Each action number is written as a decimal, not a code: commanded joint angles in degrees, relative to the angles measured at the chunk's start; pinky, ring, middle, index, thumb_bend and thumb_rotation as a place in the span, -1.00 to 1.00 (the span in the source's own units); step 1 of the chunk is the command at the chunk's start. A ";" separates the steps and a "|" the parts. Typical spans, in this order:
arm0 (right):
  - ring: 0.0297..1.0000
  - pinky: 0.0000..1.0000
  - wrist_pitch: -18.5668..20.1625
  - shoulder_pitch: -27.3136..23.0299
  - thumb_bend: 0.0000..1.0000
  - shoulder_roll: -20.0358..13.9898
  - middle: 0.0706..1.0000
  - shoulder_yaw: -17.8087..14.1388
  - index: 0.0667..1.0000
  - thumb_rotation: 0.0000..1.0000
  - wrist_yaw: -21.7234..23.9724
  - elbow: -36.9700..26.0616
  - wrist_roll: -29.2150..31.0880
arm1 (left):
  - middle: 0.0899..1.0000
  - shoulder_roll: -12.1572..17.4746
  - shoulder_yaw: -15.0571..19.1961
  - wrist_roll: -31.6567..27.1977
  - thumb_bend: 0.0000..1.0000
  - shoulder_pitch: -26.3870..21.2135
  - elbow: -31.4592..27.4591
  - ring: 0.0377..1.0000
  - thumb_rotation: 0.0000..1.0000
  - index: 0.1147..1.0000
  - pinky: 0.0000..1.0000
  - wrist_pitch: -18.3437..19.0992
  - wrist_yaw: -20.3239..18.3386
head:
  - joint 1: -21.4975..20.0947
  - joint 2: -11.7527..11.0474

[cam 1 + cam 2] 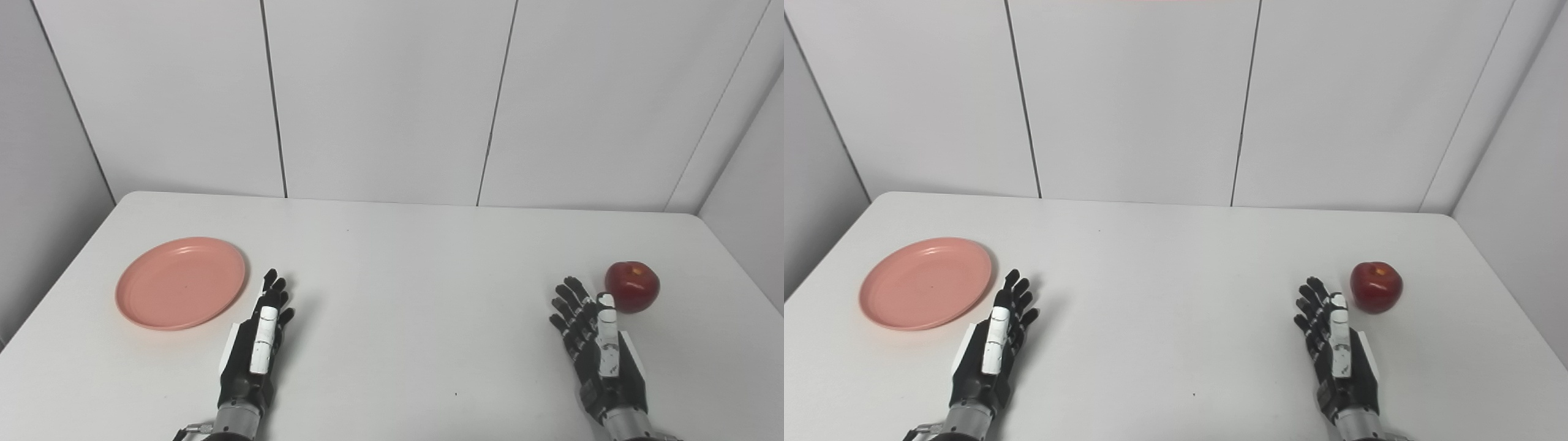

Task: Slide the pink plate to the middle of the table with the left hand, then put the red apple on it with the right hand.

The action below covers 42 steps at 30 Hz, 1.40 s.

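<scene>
A pink plate (180, 282) lies flat on the left side of the white table (404, 257). My left hand (257, 343) hovers just right of the plate's near edge, open, fingers stretched forward, holding nothing. A red apple (632, 286) stands upright on the right side of the table. Open as well, my right hand (594, 343) sits just left of and nearer than the apple, its fingertips close to the fruit but apart from it.
White wall panels (392, 98) rise behind the table's far edge. The table's left and right edges run close to the plate and the apple. Bare tabletop lies between the two hands.
</scene>
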 commanded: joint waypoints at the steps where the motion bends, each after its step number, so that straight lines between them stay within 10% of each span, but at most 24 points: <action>1: 0.88 0.90 0.59 -0.84 0.87 -0.13 0.84 0.04 0.82 1.00 0.16 -0.14 0.48 | 1.00 1.19 -0.11 0.52 0.82 -1.53 -0.43 1.00 0.95 1.00 1.00 -1.85 -0.20 | 0.00 -0.10; 42: 0.88 0.89 1.63 -0.16 0.85 -0.67 0.84 0.62 0.82 1.00 0.66 -1.10 1.50 | 1.00 0.96 -0.54 0.44 0.84 -0.91 -1.38 1.00 0.94 1.00 1.00 -1.51 -0.19 | 0.12 -0.72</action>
